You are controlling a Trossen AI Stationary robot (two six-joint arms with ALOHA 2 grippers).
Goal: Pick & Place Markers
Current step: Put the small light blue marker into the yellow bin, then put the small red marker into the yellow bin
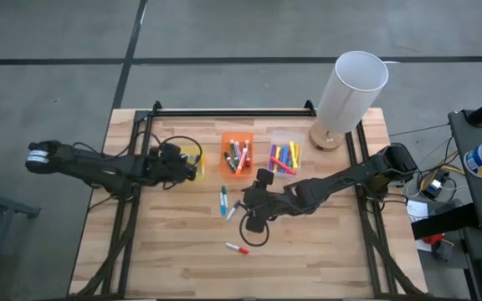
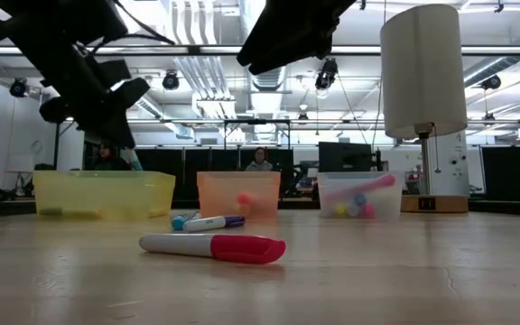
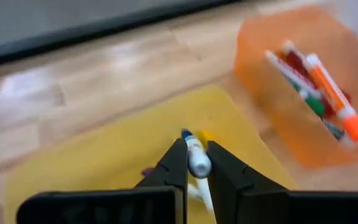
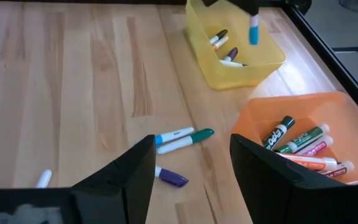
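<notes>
Left wrist view: left gripper (image 3: 197, 163) pinches a blue-capped marker (image 3: 197, 160) over the yellow bin (image 1: 191, 159) near the table's (image 1: 325, 259) far edge, poised to drop it. Right gripper (image 4: 191, 165), fingers spread and empty, hovers mid-table above loose markers (image 4: 182, 137) awaiting pickup.

Two dark, near-black arms, slim jointed links with bulkier housings at the joints. Left arm (image 1: 99, 167): pale grey-white band at its outer end. Right arm (image 1: 341, 180): black cable looped beside the wrist. Fingers (image 4: 126, 180) matte black, flat, wedge-shaped, angular edges; broad black block behind them.
</notes>
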